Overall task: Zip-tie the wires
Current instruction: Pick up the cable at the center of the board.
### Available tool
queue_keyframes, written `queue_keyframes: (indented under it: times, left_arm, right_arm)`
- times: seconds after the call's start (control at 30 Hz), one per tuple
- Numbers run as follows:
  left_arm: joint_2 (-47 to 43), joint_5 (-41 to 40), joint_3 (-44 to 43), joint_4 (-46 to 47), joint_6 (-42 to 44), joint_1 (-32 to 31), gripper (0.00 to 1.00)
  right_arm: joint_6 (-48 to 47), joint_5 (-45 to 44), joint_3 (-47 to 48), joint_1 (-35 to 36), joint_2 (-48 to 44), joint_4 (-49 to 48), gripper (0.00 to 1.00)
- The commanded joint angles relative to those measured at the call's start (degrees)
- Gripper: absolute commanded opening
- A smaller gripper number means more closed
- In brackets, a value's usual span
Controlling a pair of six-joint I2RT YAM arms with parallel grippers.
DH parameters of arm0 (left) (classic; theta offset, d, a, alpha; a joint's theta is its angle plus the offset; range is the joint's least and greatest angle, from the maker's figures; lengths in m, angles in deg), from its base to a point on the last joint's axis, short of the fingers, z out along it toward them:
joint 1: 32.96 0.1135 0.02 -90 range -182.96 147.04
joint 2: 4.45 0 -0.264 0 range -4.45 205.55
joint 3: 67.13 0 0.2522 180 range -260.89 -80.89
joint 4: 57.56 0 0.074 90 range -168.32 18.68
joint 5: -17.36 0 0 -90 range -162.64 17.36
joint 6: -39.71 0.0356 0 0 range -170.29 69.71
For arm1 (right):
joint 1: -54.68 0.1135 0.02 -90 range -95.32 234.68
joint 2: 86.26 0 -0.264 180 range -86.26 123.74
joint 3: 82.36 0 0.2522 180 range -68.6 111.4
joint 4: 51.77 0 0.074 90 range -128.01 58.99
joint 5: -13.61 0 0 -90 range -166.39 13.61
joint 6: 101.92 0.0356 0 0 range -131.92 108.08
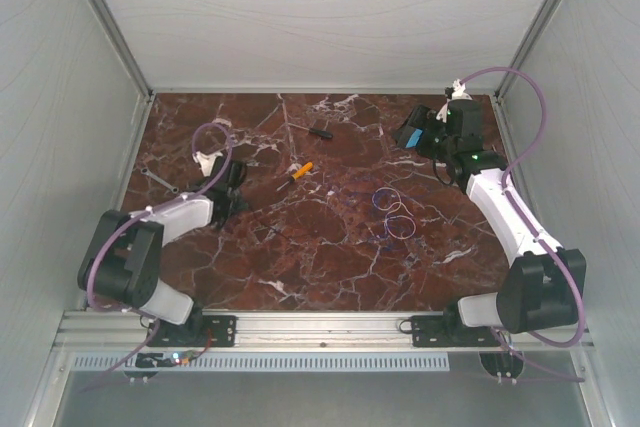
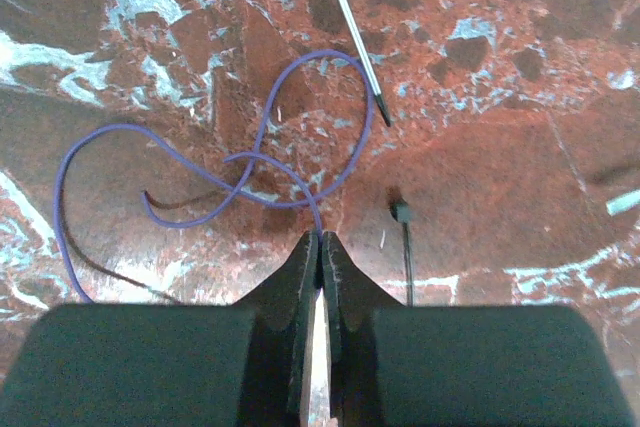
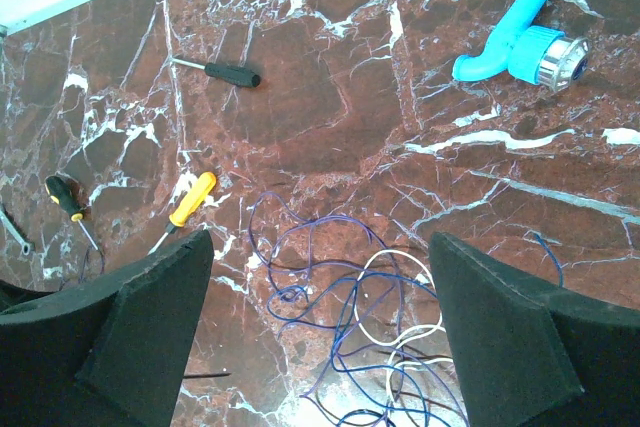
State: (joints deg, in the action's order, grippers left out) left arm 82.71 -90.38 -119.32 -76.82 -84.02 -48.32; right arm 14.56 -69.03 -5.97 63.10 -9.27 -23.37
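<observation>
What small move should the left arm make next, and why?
Probably lift a little and draw the single purple wire toward the tangle. The left gripper is shut with that wire running into its tips, apart from the tangle, which lies in front of the open right gripper.

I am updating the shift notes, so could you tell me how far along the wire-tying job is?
Done: nothing tied yet; the wires lie in loose loops on the table. In hand: the left gripper is shut on a single purple strand, away from the wires. The right gripper hangs open above the wires. Left: gathering the loops and fitting a tie.
</observation>
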Motion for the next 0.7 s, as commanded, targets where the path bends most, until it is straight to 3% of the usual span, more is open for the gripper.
queue_keyframes:
  times: [0.0,0.37,0.67]
  left_arm:
    - [-6.3,2.9,0.1,-1.1,0.8,-0.2,0.00]
    - [-25.8,3.2,-4.9,-10.6,1.8,-2.1,0.00]
    - [-39.3,16.8,-10.7,-12.0,8.7,-2.5,0.00]
  right_arm:
    - [0.5,0.5,-0.6,0.3,0.1,-2.6,0.87]
    - [-1.0,6.1,-3.7,1.3,-3.0,-9.3,0.87]
    - [-3.4,13.4,-9.6,6.2,-7.8,-22.5,0.86]
